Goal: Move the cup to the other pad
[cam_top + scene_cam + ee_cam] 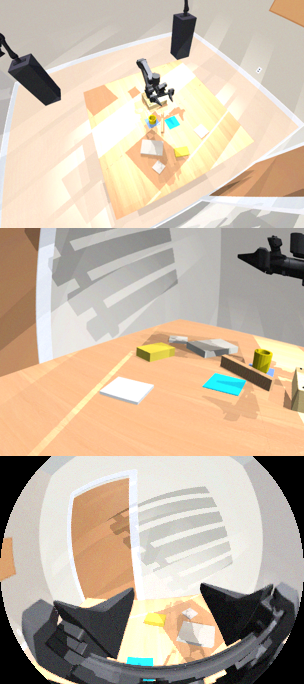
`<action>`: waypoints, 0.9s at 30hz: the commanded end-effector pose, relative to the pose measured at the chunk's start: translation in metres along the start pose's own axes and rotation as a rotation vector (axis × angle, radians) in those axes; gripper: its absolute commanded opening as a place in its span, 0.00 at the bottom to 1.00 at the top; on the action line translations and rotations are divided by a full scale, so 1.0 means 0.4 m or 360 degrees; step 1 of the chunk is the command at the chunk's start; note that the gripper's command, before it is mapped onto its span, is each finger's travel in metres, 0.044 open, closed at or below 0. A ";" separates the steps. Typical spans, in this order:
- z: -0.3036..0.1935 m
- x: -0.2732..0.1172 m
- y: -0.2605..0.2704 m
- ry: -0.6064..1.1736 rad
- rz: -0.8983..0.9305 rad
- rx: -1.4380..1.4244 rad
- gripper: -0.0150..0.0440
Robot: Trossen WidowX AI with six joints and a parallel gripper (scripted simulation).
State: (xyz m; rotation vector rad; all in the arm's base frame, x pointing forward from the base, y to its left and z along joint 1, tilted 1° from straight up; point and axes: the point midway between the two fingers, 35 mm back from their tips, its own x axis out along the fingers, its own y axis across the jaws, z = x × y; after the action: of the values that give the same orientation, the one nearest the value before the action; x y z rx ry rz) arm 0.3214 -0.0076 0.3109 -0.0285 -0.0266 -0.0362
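The yellow cup (152, 119) (262, 361) stands upright on the blue pad (150, 126) (271, 372). A small reddish spot shows inside it in the top view; the marbles are not clearly visible. The cyan pad (172, 122) (224, 384) (140, 661) lies bare on the table on the other side of a low wooden bar (162, 123) (245, 372). My gripper (166, 103) (168, 589) is open and empty, its fingers wide apart. It is high above the table, near the arm's base, away from the cup. The cup is not visible in the wrist view.
The wooden bar stands between the two pads. A yellow block (182, 152) (155, 352) (155, 619), a large grey block (152, 147) (196, 634), a small grey block (158, 167) (189, 613) and a white tile (201, 131) (127, 390) lie farther out on the table.
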 end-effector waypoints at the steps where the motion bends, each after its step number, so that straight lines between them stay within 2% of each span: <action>1: -0.009 0.004 -0.002 0.0029 -0.0004 -0.0025 0.89; 3: -0.081 0.027 -0.023 0.0263 -0.0023 -0.0225 0.80; 5: -0.192 0.041 -0.056 0.0631 0.0006 -0.0516 0.71; 9: -0.344 0.017 -0.104 0.1166 0.0184 -0.0889 0.54; 15: -0.495 -0.077 -0.149 0.1779 0.0645 -0.1223 0.54; 20: -0.568 -0.186 -0.169 0.2165 0.1209 -0.1344 0.54; 22: -0.577 -0.220 -0.164 0.2225 0.1344 -0.1349 0.54; 27: -0.578 -0.224 -0.163 0.2232 0.1361 -0.1349 0.54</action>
State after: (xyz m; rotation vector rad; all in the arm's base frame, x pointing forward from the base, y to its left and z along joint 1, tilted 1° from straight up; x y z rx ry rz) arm 0.2607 -0.0743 0.0891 -0.8349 1.2996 0.5839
